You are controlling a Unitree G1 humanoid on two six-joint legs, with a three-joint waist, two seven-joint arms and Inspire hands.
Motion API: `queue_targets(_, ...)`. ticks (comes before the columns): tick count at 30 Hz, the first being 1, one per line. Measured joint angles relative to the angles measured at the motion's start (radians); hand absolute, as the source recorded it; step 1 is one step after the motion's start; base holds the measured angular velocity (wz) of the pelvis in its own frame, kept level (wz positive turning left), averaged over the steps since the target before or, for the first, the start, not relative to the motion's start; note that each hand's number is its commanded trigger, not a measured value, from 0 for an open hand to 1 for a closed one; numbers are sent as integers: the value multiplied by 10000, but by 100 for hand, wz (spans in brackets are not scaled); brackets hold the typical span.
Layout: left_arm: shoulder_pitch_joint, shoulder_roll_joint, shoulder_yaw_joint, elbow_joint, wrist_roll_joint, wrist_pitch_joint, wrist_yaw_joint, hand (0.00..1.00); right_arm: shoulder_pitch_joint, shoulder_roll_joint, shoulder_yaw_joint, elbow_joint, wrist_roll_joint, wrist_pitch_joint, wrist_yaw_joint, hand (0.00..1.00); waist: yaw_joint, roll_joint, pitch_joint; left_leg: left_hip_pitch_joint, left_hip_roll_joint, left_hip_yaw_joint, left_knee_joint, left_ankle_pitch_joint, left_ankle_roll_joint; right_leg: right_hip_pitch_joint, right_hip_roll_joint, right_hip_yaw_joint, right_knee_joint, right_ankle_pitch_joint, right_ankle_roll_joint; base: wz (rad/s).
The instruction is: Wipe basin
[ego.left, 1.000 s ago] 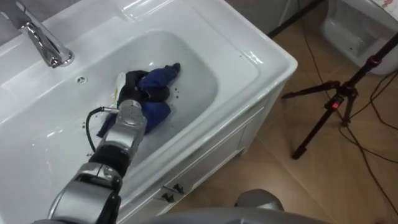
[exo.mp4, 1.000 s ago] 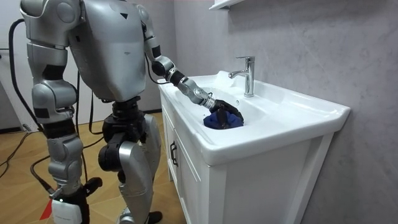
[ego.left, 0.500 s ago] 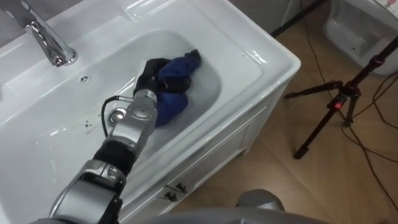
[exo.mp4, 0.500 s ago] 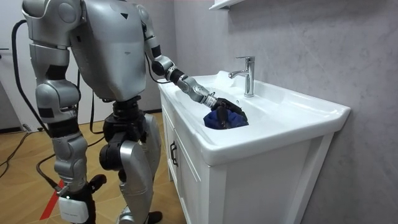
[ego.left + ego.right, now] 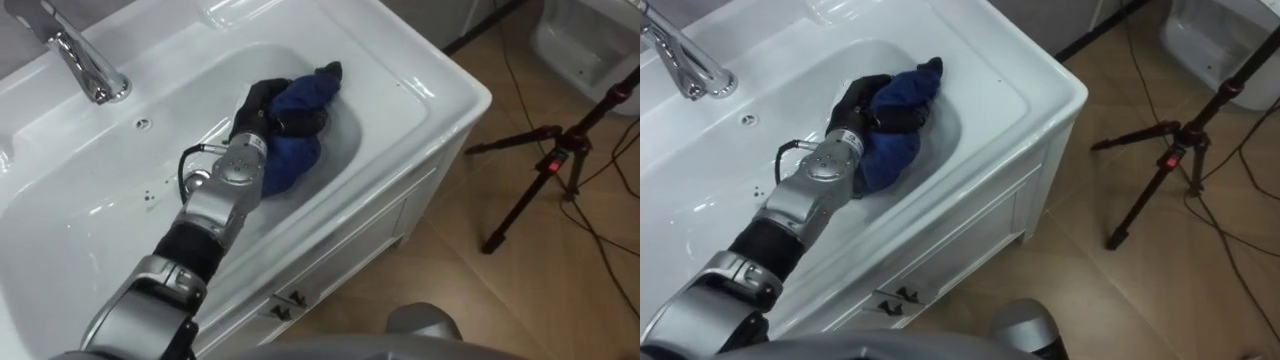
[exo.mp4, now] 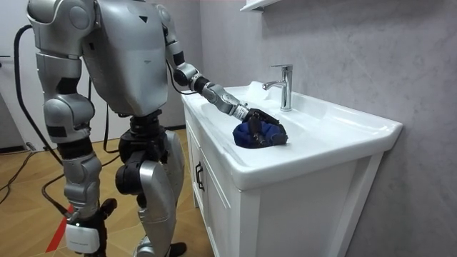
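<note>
A dark blue, crumpled cloth (image 5: 298, 155) is held bunched in the white ceramic basin (image 5: 120, 190). It is pressed against the sloping wall at the bowl's right end, well apart from the chrome tap (image 5: 88, 68). The cloth is gathered into a thick wad rather than spread flat. This is judged to give a firm pad that can be pushed along the curved wall without slipping out.

The black left hand (image 5: 262, 103) is laid on top of the wad. Its fingers (image 5: 305, 122) are curled down into the folds, so the cloth is gripped and pressed at once. How tightly they close is hidden by the fabric.

The left arm is stretched forward and down from the lower left, nearly straight, with the silver wrist lying low over the middle of the bowl. A small drain opening is seen just beside the wrist. In the room view the robot is seen standing upright, close against the front of the white cabinet (image 6: 235, 214) that carries the basin. The cloth there reaches about rim height. The right hand (image 6: 83, 234) is seen hanging idle beside the leg.

The wiping is judged to be under way at the right wall, while the left part of the bowl is yet to be covered (small dark specks are visible there).
</note>
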Motion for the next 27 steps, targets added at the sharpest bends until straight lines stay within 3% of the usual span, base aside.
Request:
queue_targets(7, 2, 0, -106, 29, -11, 0, -2, 100, -141, 3, 43, -44, 10, -58, -145, 0, 4, 5, 7, 101, 2, -1, 3, -2, 4, 127, -1, -7, -28, 2, 0, 0)
queue_targets(9, 1, -3, -114, 73, 156, -11, -10, 100, -143, 6, 42, -79, -5, -57, -117, 0, 7, 3, 12, 126, 3, 1, -2, -1, 4, 143, -2, -10, -30, 2, 1, 0)
queue_targets(11, 20, -24, -114, 88, 743, -13, -57, 100, -167, 13, -52, -77, -12, -45, -97, 0, 5, 11, 66, 208, 2, -7, -17, -2, 4, 228, 0, -4, -31, 1, 1, 0)
queue_targets(15, 37, -84, -137, 88, 1231, -10, -58, 100, -195, 24, -53, -100, 0, -29, -27, 0, -6, 20, 70, 227, 6, -50, -47, -2, 4, 243, 4, -54, -35, 0, 1, 1)
queue_targets(21, 71, -131, -45, 1237, 1455, -319, 46, 100, -134, -10, -71, -228, 42, 164, -7, 0, 56, -50, 82, 476, 10, 30, -71, -2, 3, 295, 28, 73, 26, -16, -19, -8)
queue_targets(25, 296, -77, 719, 2108, 2736, -274, 34, 100, 82, 113, -445, -368, 76, 181, 12, 0, 264, -445, 62, 726, 22, 88, -199, -6, -4, 368, 113, 276, 162, -153, -82, -12)
queue_targets(27, 391, -12, 1069, 2204, 2922, -260, 41, 100, 132, 111, -724, -390, 78, 212, -15, 0, 369, -595, 11, 718, 68, 233, -200, -4, -22, 277, 188, 425, 179, -138, -106, -20)
